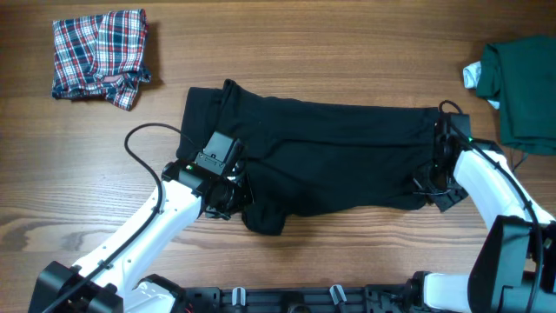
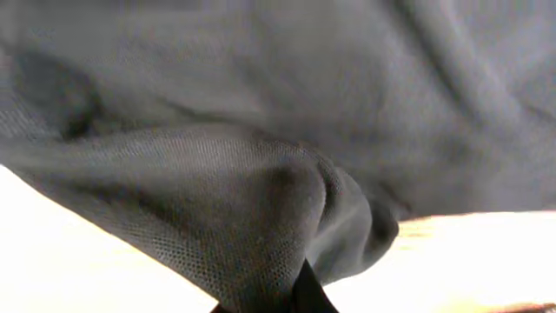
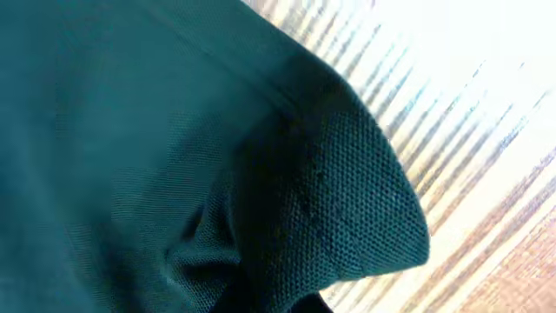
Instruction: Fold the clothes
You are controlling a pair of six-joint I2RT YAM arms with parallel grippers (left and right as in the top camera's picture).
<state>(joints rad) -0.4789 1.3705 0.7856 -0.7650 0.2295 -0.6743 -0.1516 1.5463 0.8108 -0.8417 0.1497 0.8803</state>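
A wooden table (image 1: 347,52) carries the clothes. The large black shirt (image 1: 330,148) lies spread across its middle, rumpled, with a bunched corner at the near left. A dark green garment (image 1: 526,87) sits at the far right edge, well apart from a folded plaid one (image 1: 100,52) at the far left. The left gripper (image 1: 233,187) is pinched on the shirt's near-left corner, cloth gathered into its tips. The right gripper (image 1: 437,165) meets the shirt's right edge; its fingers are closed on the cloth.
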